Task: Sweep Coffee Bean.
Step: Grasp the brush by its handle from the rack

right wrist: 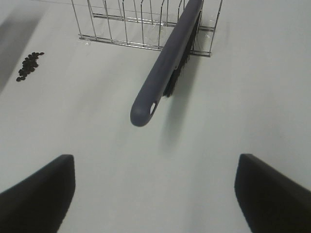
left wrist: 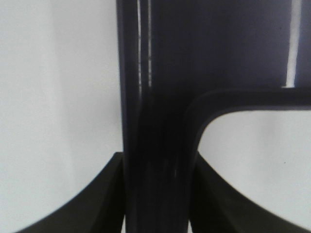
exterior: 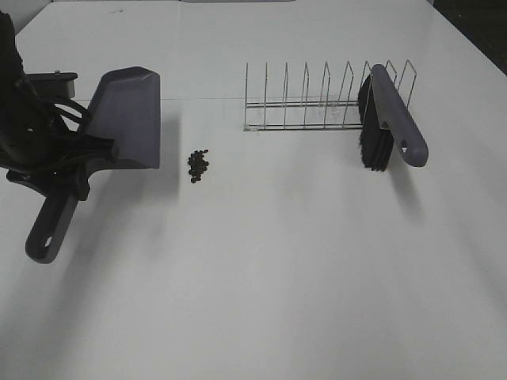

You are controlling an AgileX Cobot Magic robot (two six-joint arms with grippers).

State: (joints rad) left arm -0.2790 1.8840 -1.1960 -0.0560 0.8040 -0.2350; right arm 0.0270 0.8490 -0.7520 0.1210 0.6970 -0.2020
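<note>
The coffee beans (exterior: 199, 164) lie in a small dark heap on the white table; they also show in the right wrist view (right wrist: 29, 65). My left gripper (exterior: 73, 162) is shut on the handle of the grey-purple dustpan (exterior: 127, 111), which is left of the beans and apart from them. In the left wrist view the dustpan handle (left wrist: 155, 121) runs between the fingers (left wrist: 92, 204). A grey-purple brush (exterior: 392, 119) with black bristles leans in a wire rack (exterior: 305, 99). My right gripper (right wrist: 155, 194) is open and empty, short of the brush handle (right wrist: 160, 77); it does not show in the exterior view.
The wire rack (right wrist: 131, 29) stands at the back, right of the middle, with the brush in its right end. The table's dark edge (exterior: 475, 32) is at the far right corner. White table surface (exterior: 277, 269) spreads in front of the beans and the rack.
</note>
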